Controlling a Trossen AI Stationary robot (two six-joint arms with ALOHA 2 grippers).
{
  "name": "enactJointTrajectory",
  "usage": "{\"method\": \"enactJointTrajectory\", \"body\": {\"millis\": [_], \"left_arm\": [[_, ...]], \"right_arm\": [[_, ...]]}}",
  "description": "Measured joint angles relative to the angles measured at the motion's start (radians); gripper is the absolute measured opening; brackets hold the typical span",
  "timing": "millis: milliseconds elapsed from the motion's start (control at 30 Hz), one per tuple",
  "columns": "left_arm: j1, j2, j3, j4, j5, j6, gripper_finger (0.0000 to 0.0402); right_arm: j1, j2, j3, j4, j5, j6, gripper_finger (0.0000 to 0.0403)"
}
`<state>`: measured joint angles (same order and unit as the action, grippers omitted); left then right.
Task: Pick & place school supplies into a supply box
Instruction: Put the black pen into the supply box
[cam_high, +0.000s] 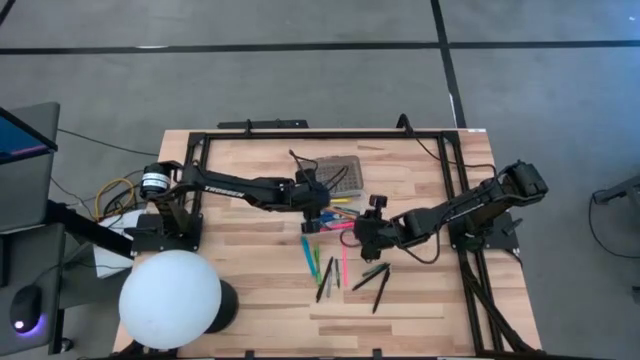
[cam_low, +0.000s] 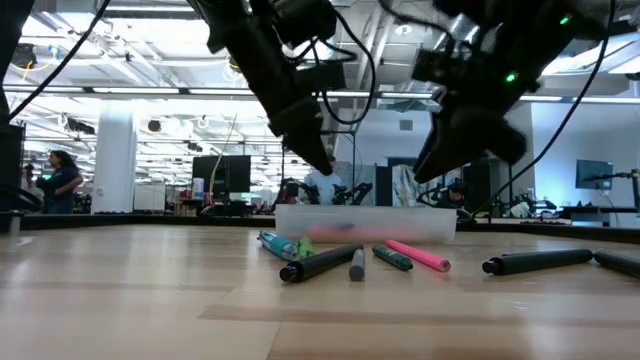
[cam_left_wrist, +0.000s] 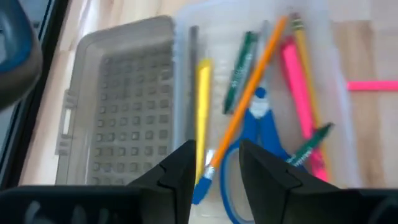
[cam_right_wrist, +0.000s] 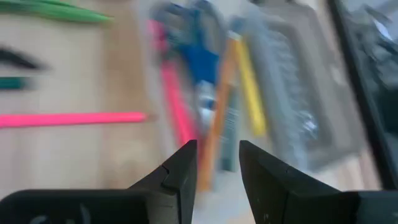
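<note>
The supply box (cam_high: 338, 176) lies open at mid-table, its grey grid lid (cam_left_wrist: 118, 106) flat beside the clear tray (cam_low: 365, 222). In the tray lie a yellow pen (cam_left_wrist: 203, 106), an orange pencil (cam_left_wrist: 252, 93), pink and green markers and blue scissors (cam_left_wrist: 258, 121). More pens and markers (cam_high: 322, 262) lie loose on the wood nearer the near edge, among them a pink one (cam_right_wrist: 74, 118). My left gripper (cam_left_wrist: 214, 168) is open and empty just above the tray (cam_low: 322, 160). My right gripper (cam_right_wrist: 217, 168) is open and empty, above the table at the tray's right side (cam_high: 365, 235).
A large white sphere (cam_high: 170, 298) stands on a dark base at the table's near left corner. A black frame (cam_high: 330, 133) runs along the far edge and both sides. Black markers (cam_low: 540, 262) lie to the right on the near part of the table.
</note>
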<state>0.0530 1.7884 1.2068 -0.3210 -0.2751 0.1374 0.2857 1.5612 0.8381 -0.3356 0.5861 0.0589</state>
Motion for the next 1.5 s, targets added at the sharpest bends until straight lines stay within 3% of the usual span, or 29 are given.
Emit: {"method": "enactJointTrajectory", "body": {"millis": [133,333,467,633,767,933,1167,1300,1500], "left_arm": [[-0.038,-0.028,0.0,-0.065,0.004,0.054,0.0117],[-0.095,-0.102,0.0,-0.102,0.016,0.103,0.0106],[-0.118,-0.172,-0.004,-0.145,0.086,0.111,0.0099],[-0.138,-0.313,-0.109,-0.107,0.145,0.107,0.0091],[-0.162,-0.467,-0.28,0.033,0.164,0.071,0.0087],[-0.205,-0.668,-0.574,0.335,0.154,0.017,0.0087],[-0.28,-0.843,-0.926,0.758,0.057,-0.032,0.0087],[-0.322,-0.871,-1.016,0.923,0.049,0.012,0.0087],[-0.357,-0.894,-1.011,0.941,0.057,0.057,0.0087]], "right_arm": [[0.074,0.0,0.001,0.038,-0.051,-0.04,0.0111],[0.166,0.0,0.001,0.023,-0.014,-0.04,0.0111],[0.21,0.0,0.001,0.023,-0.004,-0.04,0.0111],[0.259,0.0,0.001,0.023,-0.004,-0.039,0.0111],[0.289,-0.013,0.001,0.035,-0.004,-0.033,0.0111],[0.319,-0.028,0.001,0.097,-0.022,-0.045,0.0111],[0.329,-0.022,0.0,0.195,-0.186,-0.06,0.0111],[0.333,-0.021,0.0,0.209,-0.23,-0.003,0.0111],[0.342,-0.016,0.0,0.18,-0.249,0.112,0.0111]]}}
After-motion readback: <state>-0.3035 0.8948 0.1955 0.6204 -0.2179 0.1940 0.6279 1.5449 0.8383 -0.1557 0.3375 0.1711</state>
